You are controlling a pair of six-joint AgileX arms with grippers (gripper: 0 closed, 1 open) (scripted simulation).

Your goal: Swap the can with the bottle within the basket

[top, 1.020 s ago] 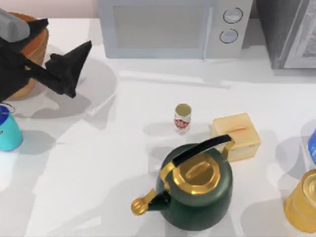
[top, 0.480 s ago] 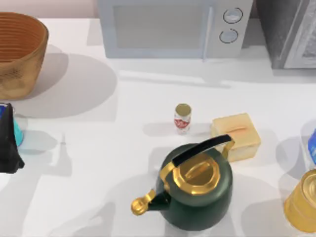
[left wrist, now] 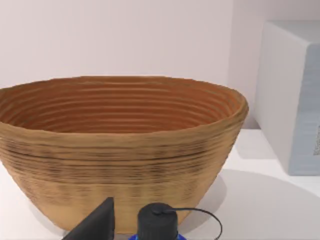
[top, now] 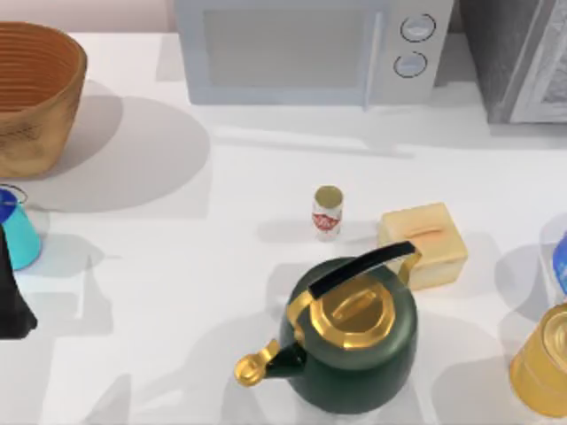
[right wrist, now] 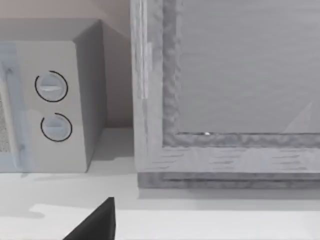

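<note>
seen from above, left arm [top: 11,292]: flat matte black, angular slab w/ a tapered upper end and blunt lower corner, no markings, screws or cables visible. in left wrist view, left gripper finger [left wrist: 95,224]: black wedge, sharp straight edges, plain unshaded surface, tip cut at a slant. in right wrist view, right gripper finger [right wrist: 97,222]: same black wedge shape, same slanted top edge, no texture or label. everything uniformly dark, rendered w/o gloss or seams. too little showing to tell finger spacing on either side.
</note>
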